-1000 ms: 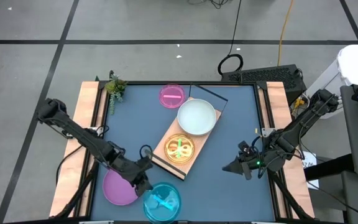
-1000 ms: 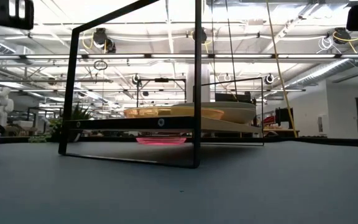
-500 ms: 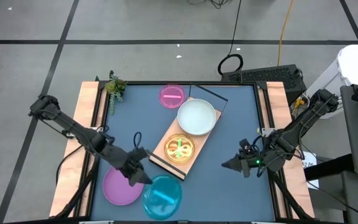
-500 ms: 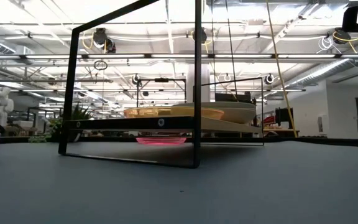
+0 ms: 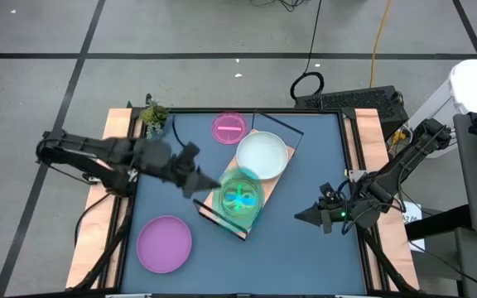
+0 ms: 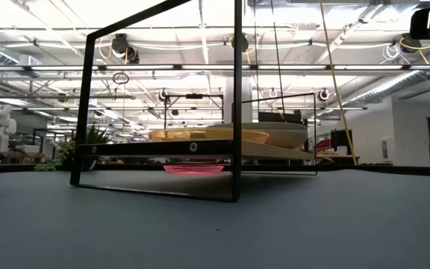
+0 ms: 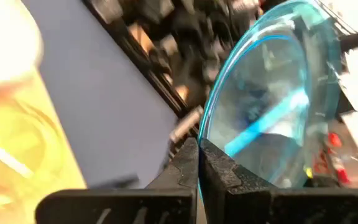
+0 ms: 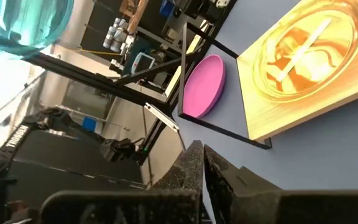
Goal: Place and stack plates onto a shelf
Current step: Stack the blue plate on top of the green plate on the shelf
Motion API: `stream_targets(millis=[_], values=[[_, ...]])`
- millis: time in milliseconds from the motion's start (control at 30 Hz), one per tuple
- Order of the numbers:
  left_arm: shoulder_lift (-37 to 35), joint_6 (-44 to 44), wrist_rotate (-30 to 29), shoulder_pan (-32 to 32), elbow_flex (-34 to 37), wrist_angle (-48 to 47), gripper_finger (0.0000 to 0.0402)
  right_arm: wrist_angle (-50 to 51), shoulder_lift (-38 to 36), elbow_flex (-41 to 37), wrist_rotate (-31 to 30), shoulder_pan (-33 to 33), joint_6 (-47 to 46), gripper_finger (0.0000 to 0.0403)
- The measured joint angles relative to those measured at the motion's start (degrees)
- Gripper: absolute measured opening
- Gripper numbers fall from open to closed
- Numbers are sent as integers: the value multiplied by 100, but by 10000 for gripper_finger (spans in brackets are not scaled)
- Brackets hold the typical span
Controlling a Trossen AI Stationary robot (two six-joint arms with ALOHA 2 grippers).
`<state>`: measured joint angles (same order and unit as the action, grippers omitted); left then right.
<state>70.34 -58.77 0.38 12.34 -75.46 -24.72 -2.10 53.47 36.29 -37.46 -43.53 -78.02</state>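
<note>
Our left fingers point(image 7: 197, 163) pinched the blue plate's point(image 7: 272, 93) rim; we had lifted it off the desk point(image 5: 305, 248) and now held it over the orange plate point(image 8: 306, 46) on the shelf point(image 5: 209, 203). Stacking came next. Right fingers point(image 5: 299, 219) stayed pressed together, idle.

Two dark jointed arms (black cabling along them), each ending in a two-fingered black pincer point(image 7: 199, 180).

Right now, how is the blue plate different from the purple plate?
The blue plate is see-through; the purple plate is solid-coloured. The blue plate is up in the air, pinched at its rim by the left gripper, above the orange plate on the shelf; the purple plate lies flat on the table, untouched. The blue plate looks a bit smaller. Both are round.
</note>
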Motion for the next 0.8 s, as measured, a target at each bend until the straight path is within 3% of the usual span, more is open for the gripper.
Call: stream_targets(millis=[333, 600, 800], values=[[-2, 762, 295, -1319, -144, -451, 3, -258, -90, 0, -88, 7, -530, 0], [5, 1295, 564, -1920, -142, -1017, 3, -881, -246, 2, -765, 51, -97, 0], [47, 1641, 580, -2280, -142, -1374, 3, -882, -282, 2, -797, 251, 89, 0]])
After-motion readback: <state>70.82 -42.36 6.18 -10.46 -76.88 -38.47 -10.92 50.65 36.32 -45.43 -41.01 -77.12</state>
